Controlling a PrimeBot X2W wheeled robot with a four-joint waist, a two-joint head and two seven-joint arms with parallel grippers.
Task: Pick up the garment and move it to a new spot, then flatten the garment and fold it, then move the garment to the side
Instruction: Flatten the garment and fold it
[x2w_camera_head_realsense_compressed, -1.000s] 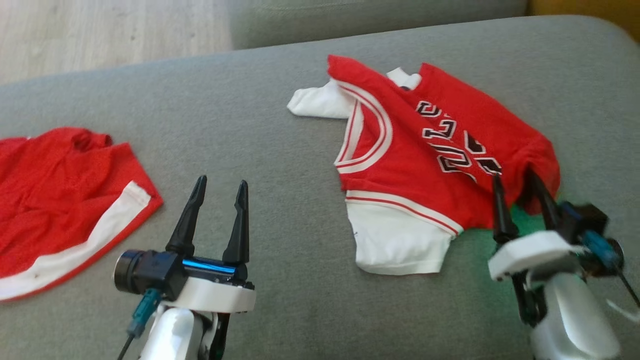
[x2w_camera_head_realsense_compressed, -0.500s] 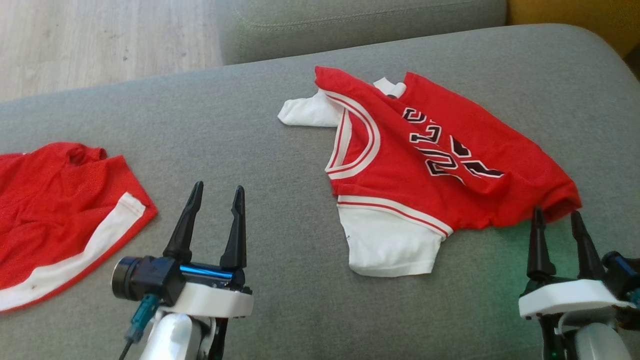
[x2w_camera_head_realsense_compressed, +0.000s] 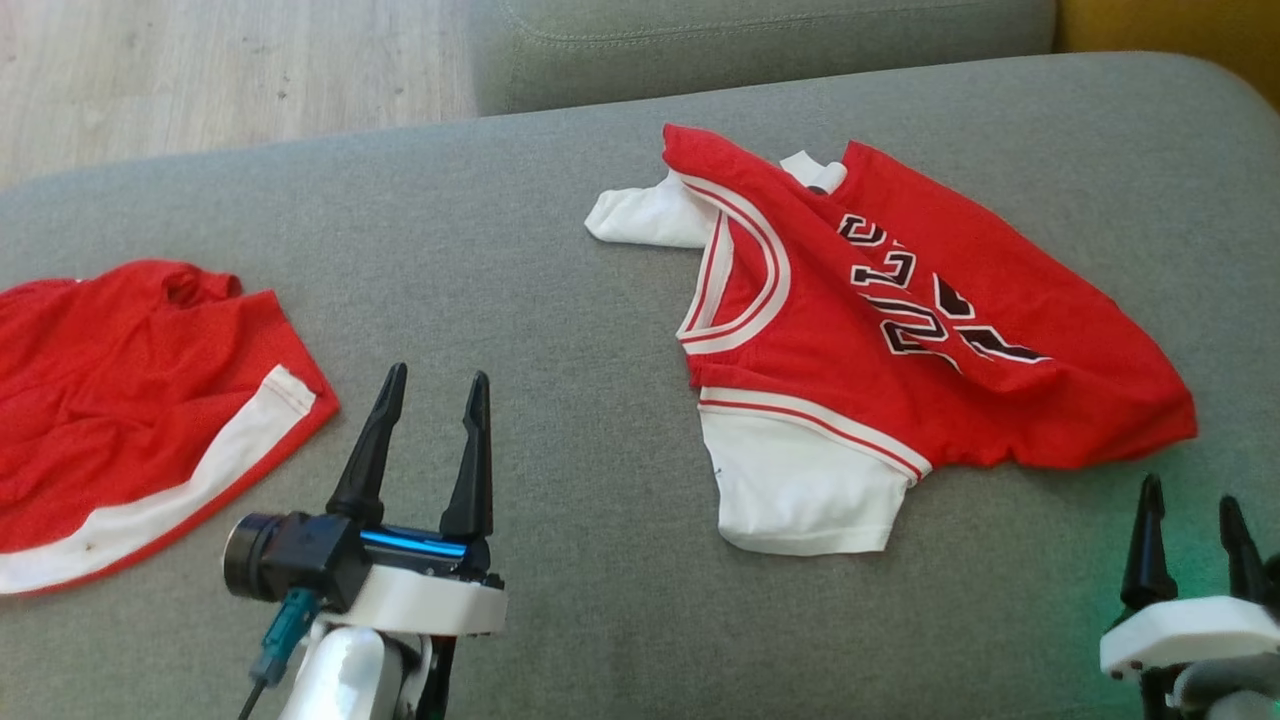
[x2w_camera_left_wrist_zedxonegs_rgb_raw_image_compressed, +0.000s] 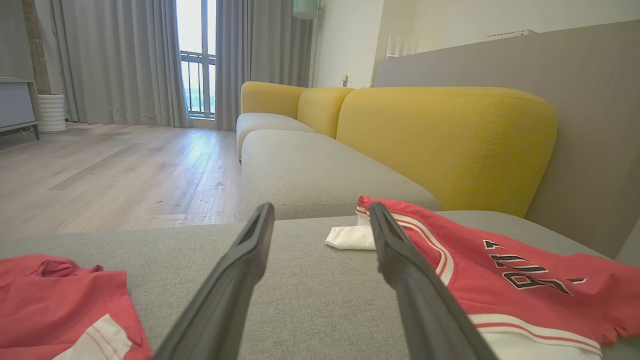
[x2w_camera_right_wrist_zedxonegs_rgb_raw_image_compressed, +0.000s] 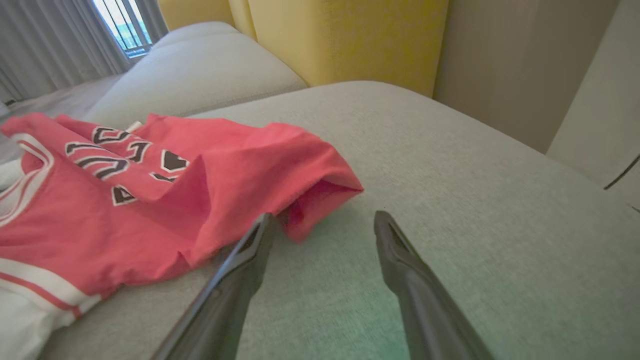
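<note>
Lying on the sofa cushion, garment stretches diagonally up-left from right tool, spread and empty just beside its near end; left tool, spread too, stands well apart.

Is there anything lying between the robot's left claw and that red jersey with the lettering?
Nothing. In the head view the stretch from the left gripper to the jersey is bare grey cushion.
</note>
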